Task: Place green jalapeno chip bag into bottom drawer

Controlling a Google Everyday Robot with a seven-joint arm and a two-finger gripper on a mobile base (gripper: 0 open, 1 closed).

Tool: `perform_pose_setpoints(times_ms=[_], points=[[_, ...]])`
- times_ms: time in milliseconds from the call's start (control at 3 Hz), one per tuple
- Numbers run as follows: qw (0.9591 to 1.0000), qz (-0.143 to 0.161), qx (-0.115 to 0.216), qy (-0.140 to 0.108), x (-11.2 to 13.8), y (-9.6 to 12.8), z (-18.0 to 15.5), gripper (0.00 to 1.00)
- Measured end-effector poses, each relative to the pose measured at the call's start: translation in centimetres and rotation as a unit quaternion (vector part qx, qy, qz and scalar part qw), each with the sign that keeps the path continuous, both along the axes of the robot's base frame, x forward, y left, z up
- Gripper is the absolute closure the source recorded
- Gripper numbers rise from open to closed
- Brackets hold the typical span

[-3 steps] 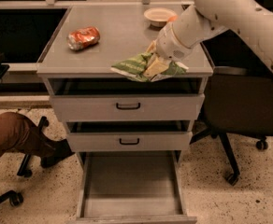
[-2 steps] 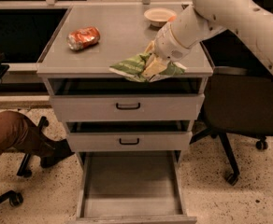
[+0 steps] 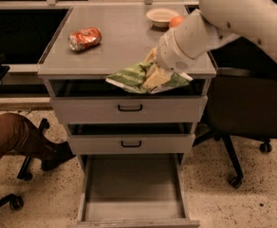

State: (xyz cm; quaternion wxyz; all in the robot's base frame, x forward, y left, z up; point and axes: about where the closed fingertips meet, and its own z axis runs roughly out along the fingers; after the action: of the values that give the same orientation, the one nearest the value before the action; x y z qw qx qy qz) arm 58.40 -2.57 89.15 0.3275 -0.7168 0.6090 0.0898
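In the camera view, the gripper [image 3: 155, 76] is seen at the front edge of the cabinet top [image 3: 119, 46]. It is closed down on the green jalapeno chip bag [image 3: 129, 78]. The bag is pinched towards its right side and held out past the edge, directly above the two upper drawers [image 3: 129, 113]. The bottom drawer [image 3: 133, 189] is pulled out below, and its grey tray is exposed.

A loose hold is to be feared, since only thin crumpled foil is clamped and much of the bag hangs free to the left. If it is released from this height, the light bag could be caught on an upper drawer front or carried past the tray onto the floor. During the descent, the black handles could be struck by the wide forearm. The crushed can [image 3: 85, 38] and the bowl [image 3: 161, 16] are well apart from the path and are unlikely to be disturbed.
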Motion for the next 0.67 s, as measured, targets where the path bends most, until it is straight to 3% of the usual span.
perform_pose_setpoints(times_ms=[333,667], points=[[0.9997,-0.015,0.021,-0.001,-5.7,-0.9,-0.5,1.00],[0.9992,-0.015,0.030,0.020,-10.2,-0.6,-2.1,1.00]])
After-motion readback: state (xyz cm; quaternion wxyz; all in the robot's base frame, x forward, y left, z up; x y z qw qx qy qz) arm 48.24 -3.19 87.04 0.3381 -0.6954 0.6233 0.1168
